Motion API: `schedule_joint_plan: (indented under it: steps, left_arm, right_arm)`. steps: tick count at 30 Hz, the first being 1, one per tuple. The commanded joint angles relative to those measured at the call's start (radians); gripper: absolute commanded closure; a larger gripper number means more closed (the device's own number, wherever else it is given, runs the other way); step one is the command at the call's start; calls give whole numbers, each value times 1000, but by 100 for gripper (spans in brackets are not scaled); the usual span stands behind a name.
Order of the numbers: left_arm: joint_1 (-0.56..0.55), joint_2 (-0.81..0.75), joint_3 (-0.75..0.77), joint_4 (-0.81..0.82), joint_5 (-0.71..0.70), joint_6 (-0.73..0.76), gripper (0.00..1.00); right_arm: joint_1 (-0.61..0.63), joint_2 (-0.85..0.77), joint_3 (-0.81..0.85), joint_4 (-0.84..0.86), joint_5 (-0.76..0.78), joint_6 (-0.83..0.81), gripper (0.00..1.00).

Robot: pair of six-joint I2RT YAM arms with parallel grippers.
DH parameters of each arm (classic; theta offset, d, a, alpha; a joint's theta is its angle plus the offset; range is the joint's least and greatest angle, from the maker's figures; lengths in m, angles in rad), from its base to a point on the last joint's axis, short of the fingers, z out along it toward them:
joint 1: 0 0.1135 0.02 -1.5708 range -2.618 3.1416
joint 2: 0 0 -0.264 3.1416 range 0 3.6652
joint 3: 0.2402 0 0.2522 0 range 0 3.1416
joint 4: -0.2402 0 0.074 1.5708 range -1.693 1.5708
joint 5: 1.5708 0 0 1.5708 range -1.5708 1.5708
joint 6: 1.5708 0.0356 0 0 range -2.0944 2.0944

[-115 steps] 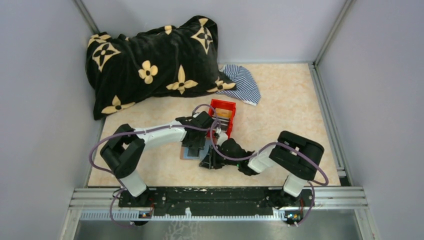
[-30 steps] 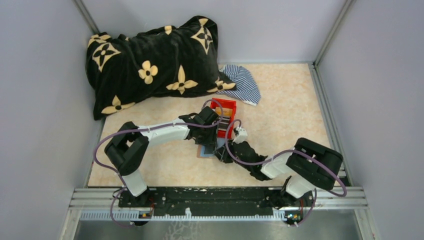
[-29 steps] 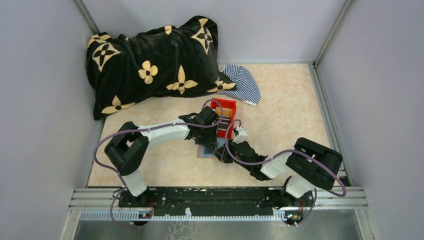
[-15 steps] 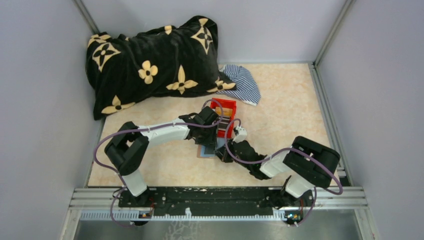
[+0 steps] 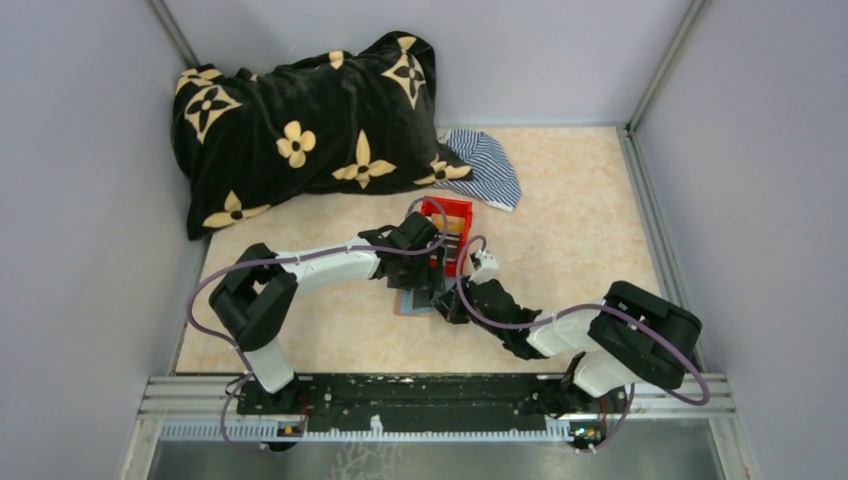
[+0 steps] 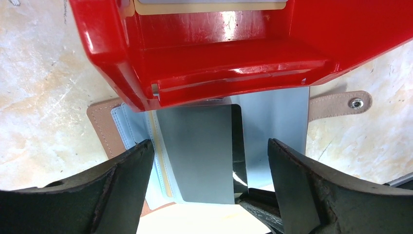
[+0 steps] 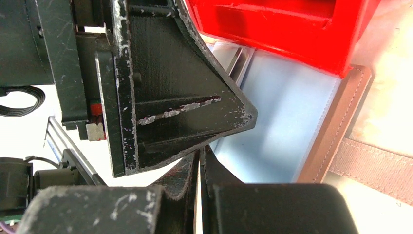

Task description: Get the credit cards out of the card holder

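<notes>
The card holder (image 6: pixel 280 122) lies unfolded on the table (image 6: pixel 39 97), and the near wall of the red bin (image 6: pixel 219 58) hides its far edge. A grey card (image 6: pixel 195 161) sticks out of one pocket, with a dark card (image 6: pixel 238 146) just beside it. The left gripper (image 6: pixel 209 151) hangs above with its fingers spread wide, one on each side of the grey card, holding nothing. The right gripper (image 7: pixel 199 165) has its fingers pressed together at the holder's near edge; whether it pinches a card there cannot be told.
</notes>
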Motion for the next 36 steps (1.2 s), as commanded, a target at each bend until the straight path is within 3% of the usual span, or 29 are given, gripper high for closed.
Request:
schedule_joint_plan:
  steps: [1,16,23,26,28,30,36]
  left_arm:
    - [-2,43,-30,12,-6,-12,8]
    - [17,21,-42,49,21,-19,9]
    - [17,-2,-51,47,4,-24,10]
    - [18,-7,-56,29,-29,-25,19]
    - [18,-6,-58,-18,-89,-28,35]
    - [23,-15,-79,-35,-128,-29,42]
    - [33,-146,-165,67,-72,-41,40]
  right_arm:
    - [-7,-34,-2,56,22,-12,100]
    - [-9,-181,-106,-18,66,31,100]
    - [-9,-107,-100,40,50,32,100]
    - [-9,-80,-103,73,37,38,100]
    - [-9,-73,-103,77,36,41,100]
    - [-9,-71,-103,78,33,40,100]
    - [-9,-57,-105,84,35,43,100]
